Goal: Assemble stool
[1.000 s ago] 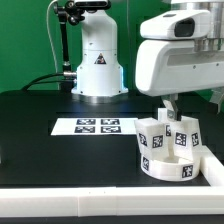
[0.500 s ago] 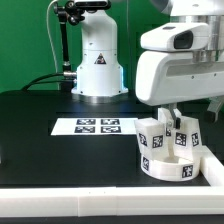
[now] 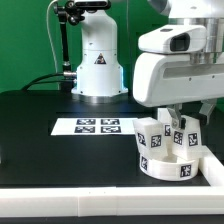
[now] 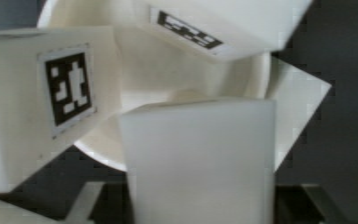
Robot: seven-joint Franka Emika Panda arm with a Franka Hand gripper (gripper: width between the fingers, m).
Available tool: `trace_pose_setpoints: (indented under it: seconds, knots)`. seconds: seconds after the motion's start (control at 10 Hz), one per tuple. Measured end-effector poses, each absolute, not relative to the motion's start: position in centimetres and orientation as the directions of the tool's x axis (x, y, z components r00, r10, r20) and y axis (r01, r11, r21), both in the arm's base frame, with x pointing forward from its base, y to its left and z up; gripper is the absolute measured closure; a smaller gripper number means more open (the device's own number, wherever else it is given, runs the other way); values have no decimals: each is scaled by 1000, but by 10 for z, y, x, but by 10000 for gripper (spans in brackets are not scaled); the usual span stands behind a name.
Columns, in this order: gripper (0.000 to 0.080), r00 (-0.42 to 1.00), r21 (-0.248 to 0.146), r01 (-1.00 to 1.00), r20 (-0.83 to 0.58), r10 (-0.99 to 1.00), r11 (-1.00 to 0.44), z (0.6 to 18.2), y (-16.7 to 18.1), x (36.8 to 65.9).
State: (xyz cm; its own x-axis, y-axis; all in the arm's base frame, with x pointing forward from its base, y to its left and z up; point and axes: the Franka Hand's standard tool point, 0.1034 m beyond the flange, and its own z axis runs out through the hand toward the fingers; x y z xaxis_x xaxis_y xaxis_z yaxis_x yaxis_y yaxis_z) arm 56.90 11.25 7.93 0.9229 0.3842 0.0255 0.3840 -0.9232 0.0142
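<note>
The stool's round white seat (image 3: 166, 166) lies on the black table at the exterior view's right, with tags round its rim. Several chunky white legs (image 3: 151, 134) stand in and against it. My gripper (image 3: 172, 120) hangs straight down over this group. In the wrist view, a plain white leg (image 4: 197, 150) fills the gap between my dark fingers (image 4: 91, 200), and the gripper (image 4: 197, 205) is shut on it. A tagged leg (image 4: 51, 90) stands beside the held one, and another tagged leg (image 4: 190, 28) lies beyond.
The marker board (image 3: 95, 126) lies flat on the table toward the exterior view's left of the seat. A white robot base (image 3: 97, 65) stands at the back. A white ledge (image 3: 90, 204) runs along the table's front and right edges.
The arm has come down slightly over the seat, and the jaws have gone from wide open to shut on a leg.
</note>
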Motion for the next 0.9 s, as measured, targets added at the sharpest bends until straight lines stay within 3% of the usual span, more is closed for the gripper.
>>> trace_pose_setpoints:
  seconds: [0.5,0.9]
  knots:
    - [462,991,5,127,29,127,-992,79,113,569]
    - [461,905,-31,-421,47,-422,-906,79,117,568]
